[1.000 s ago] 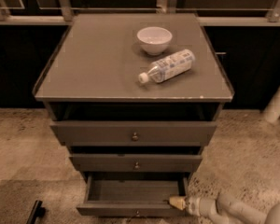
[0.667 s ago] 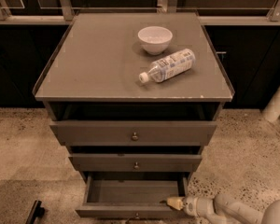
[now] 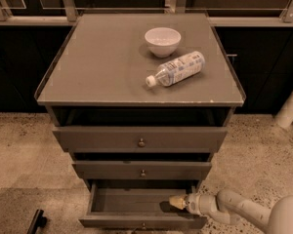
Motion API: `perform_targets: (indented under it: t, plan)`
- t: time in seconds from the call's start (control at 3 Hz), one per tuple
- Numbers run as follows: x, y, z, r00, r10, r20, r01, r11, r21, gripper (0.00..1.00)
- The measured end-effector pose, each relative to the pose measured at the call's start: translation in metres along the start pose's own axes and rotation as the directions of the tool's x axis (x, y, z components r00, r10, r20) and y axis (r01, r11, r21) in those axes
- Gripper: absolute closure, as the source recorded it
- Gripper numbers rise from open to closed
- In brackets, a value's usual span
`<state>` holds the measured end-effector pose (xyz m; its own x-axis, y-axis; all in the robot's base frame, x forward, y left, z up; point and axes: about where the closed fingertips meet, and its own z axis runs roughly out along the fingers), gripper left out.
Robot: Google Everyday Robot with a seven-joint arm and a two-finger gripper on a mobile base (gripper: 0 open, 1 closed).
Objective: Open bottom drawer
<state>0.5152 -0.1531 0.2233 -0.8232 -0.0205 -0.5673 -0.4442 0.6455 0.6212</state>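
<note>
The bottom drawer (image 3: 142, 222) of the grey-brown cabinet is pulled out, and its empty inside shows from above. Its slim front carries a tiny round knob at the lower edge of the view. My gripper (image 3: 177, 202) reaches in from the right on a white arm, its tan tip inside the drawer at the right end, just behind the front panel. The middle drawer (image 3: 142, 170) and the top drawer (image 3: 140, 139) above it are shut.
On the cabinet top (image 3: 97, 67) stand a white bowl (image 3: 162, 41) and a plastic bottle (image 3: 176, 69) lying on its side. Speckled floor lies on both sides. A dark object (image 3: 36, 222) lies on the floor at lower left. A white post (image 3: 290, 106) stands at the right.
The drawer has come out no further, and my gripper has moved slightly up and to the left. Nothing on the cabinet top has moved.
</note>
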Motion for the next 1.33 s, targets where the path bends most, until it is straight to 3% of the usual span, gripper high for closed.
perform_targets:
  t: [0.33,0.67,1.33]
  plan:
    - [-0.02,0.0,0.013,0.999,-0.019,-0.027,0.019,0.9998,0.0,1.0]
    - [-0.009,-0.017,0.025,0.998,0.029,-0.058,-0.029,0.9996,0.005,1.0]
    - [0.044,-0.037,0.027,0.984,0.155,-0.092,-0.155,0.9879,0.013,1.0]
